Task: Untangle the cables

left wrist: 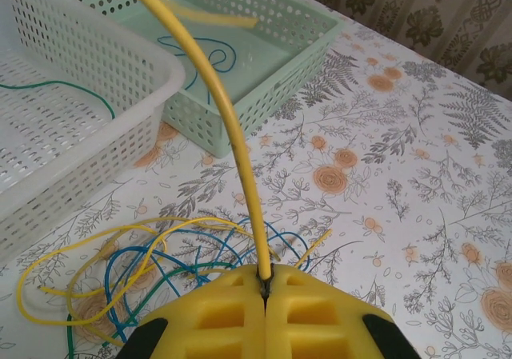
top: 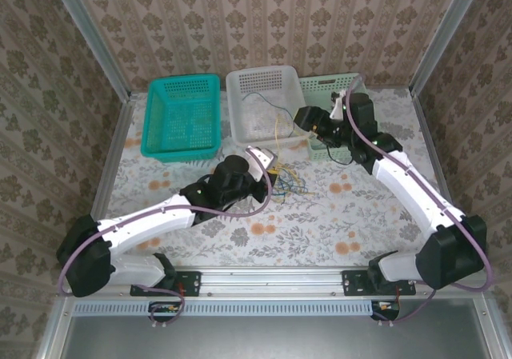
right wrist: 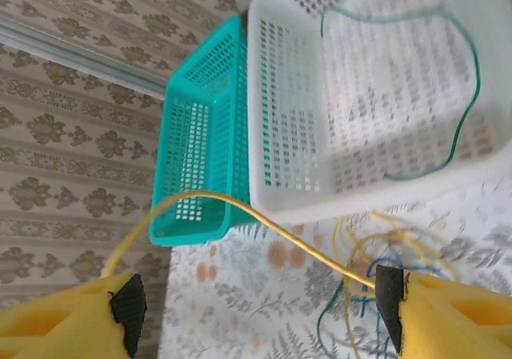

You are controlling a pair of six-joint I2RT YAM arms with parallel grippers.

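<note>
Here's the yellow cable (left wrist: 226,115), a smooth arc rising off the table (left wrist: 384,215) and bending up and away over the baskets, its lower end pinched between the closed fingers of the left gripper (left wrist: 266,283). On the right wrist view a yellow strand (right wrist: 240,209) bows across in front of the baskets. Below sits the tangle (left wrist: 144,275), loose on the table just before the white basket (left wrist: 80,147): thin yellow, blue and dark green loops crossing one another. A dark green cable (right wrist: 468,79) lies alone inside the white basket, one open wavy loop. A blue cable (left wrist: 204,59) curls in the pale green basket (left wrist: 264,95).
</note>
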